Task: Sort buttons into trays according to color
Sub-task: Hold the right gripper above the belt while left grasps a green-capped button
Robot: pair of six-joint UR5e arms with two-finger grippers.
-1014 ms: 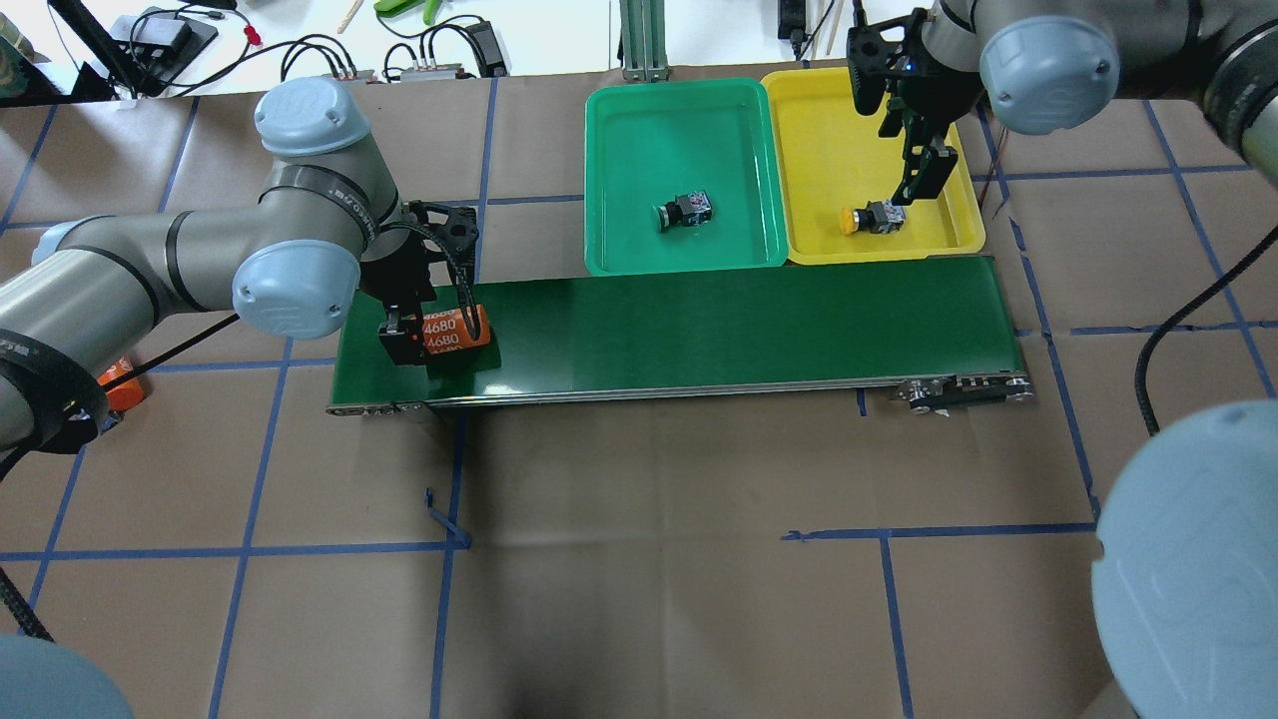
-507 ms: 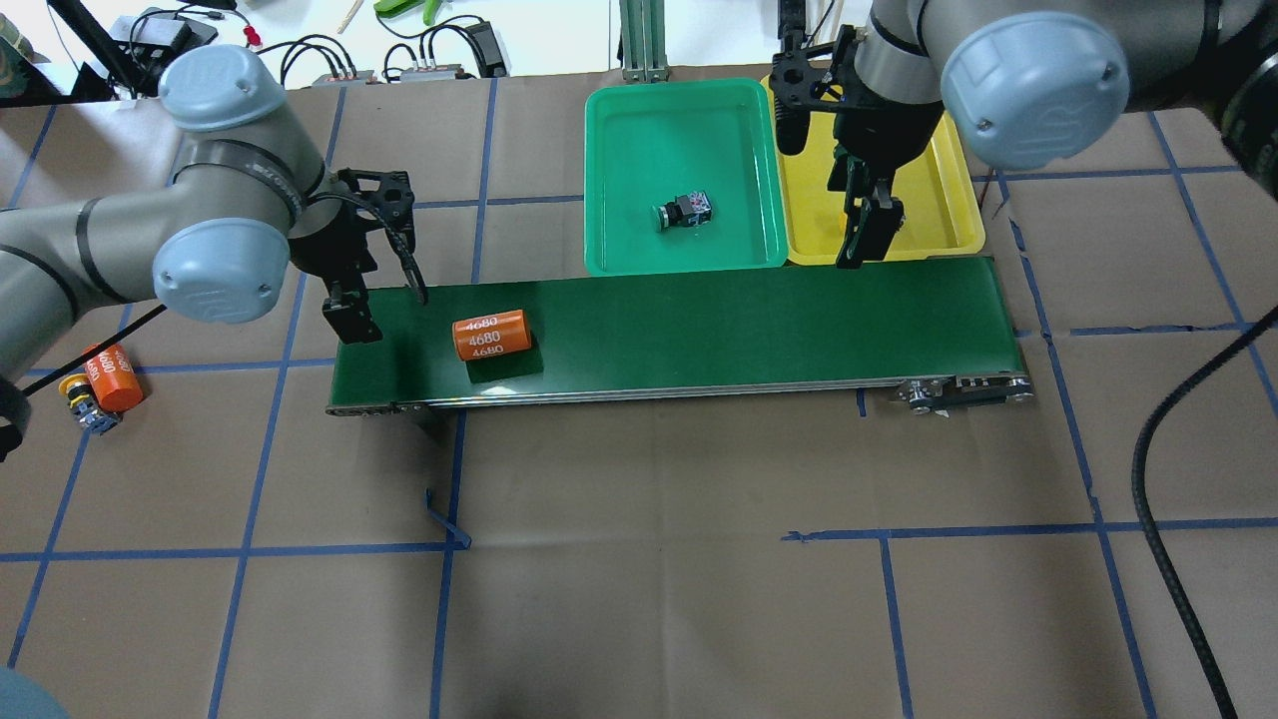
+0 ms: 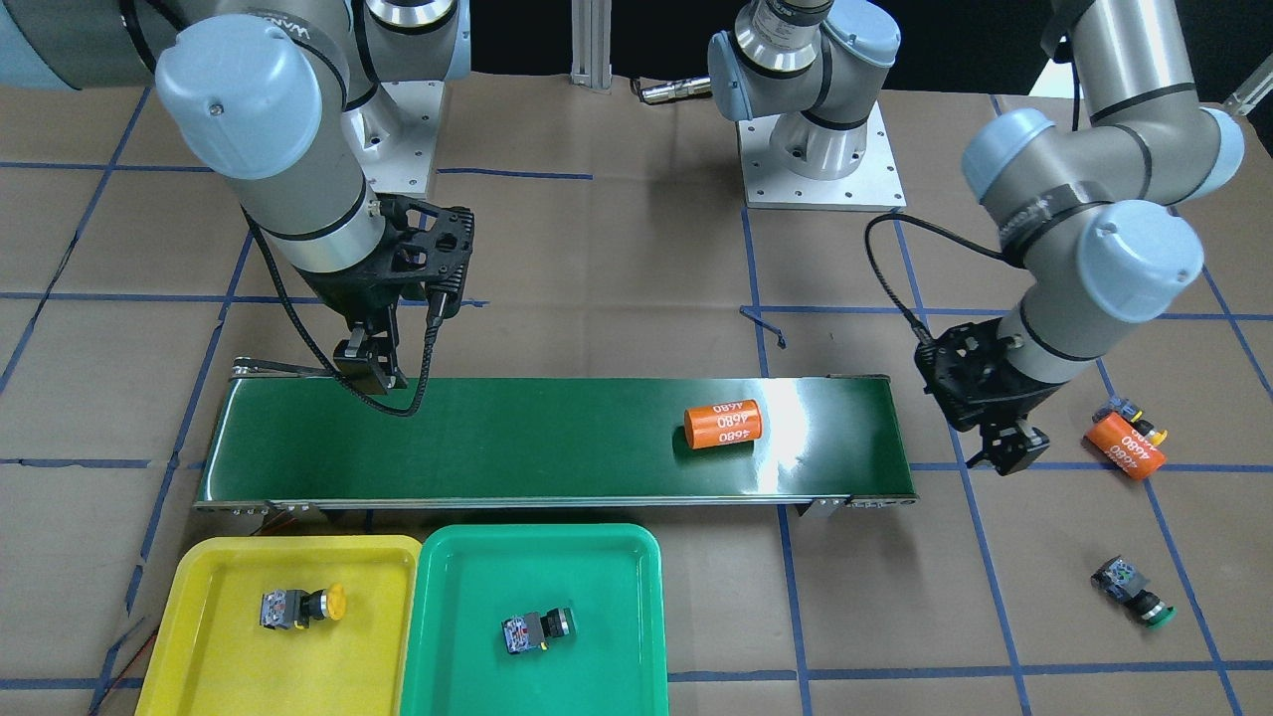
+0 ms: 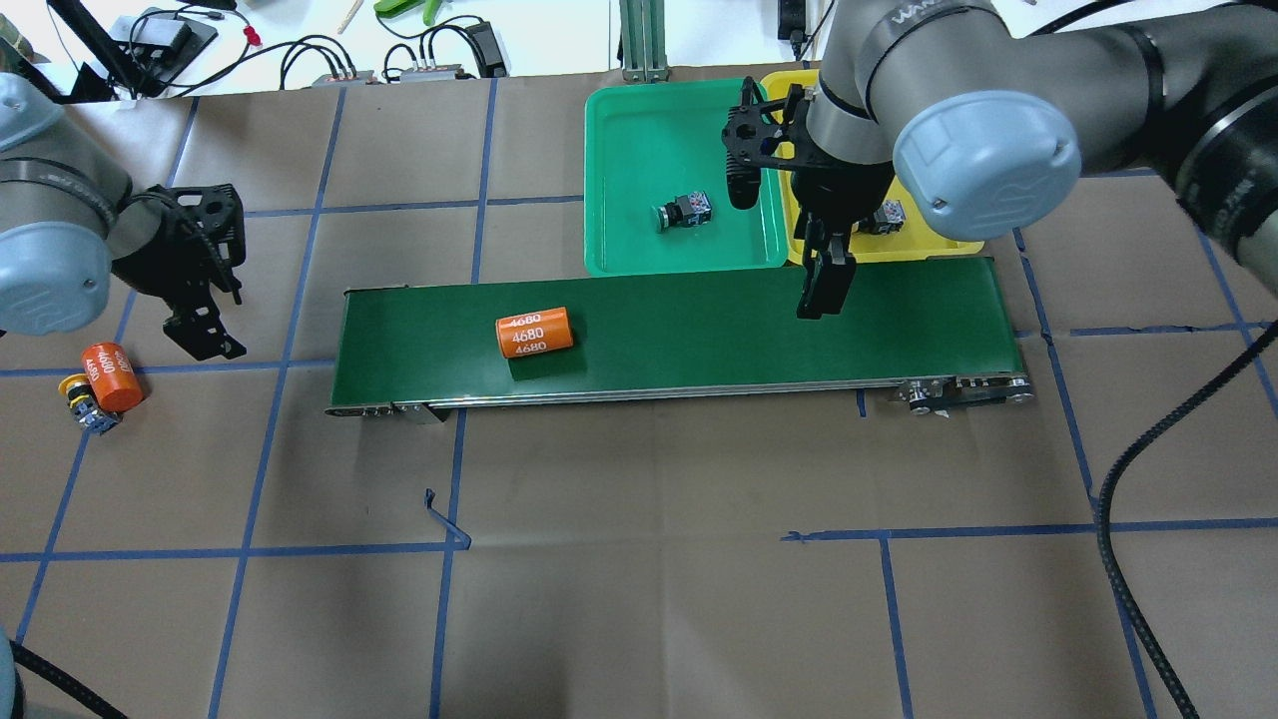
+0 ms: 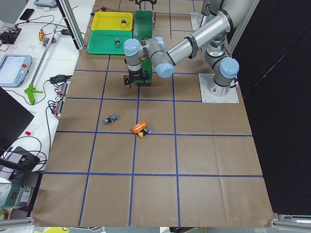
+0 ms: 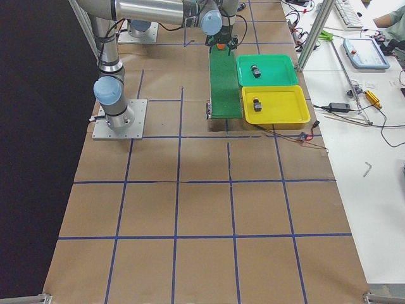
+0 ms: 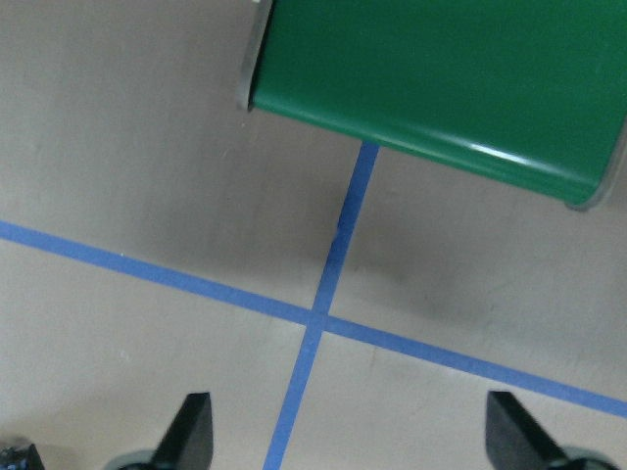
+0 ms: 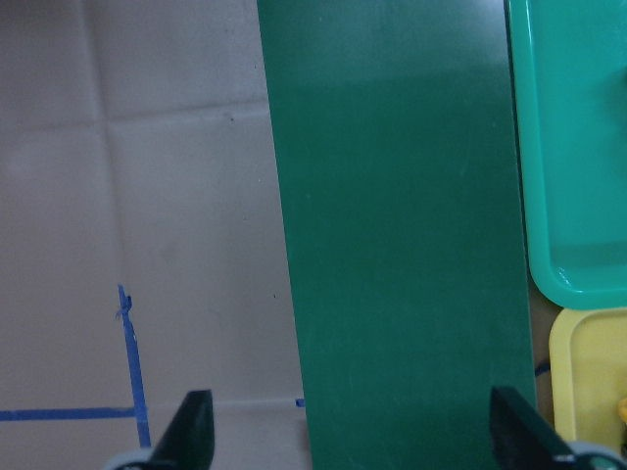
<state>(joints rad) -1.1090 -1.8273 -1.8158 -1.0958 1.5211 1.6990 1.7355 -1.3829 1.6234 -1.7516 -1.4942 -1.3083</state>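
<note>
Hovering over the conveyor belt (image 4: 699,330), right gripper (image 4: 821,298) fingers apart; hovering over the table (image 4: 639,499), left gripper (image 4: 210,340) fingers apart (both empty).

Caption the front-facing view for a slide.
Orange cylinder on the belt; yellow button in yellow tray, black button in green tray.

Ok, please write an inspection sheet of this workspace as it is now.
Surface: brown paper table with blue tape grid; dark-green conveyor belt across it.
Job's things: yellow tray holds one yellow button; green tray holds one dark-capped button; a loose green button and a loose yellow button lie on the table.
Clutter: one orange 4680 cylinder on the belt, a second cylinder beside the loose yellow button.
Grippers: left gripper and right gripper both open, empty.
Cables: thick black cable near the right arm.
Surroundings: white bench with adapters and leads.
</note>
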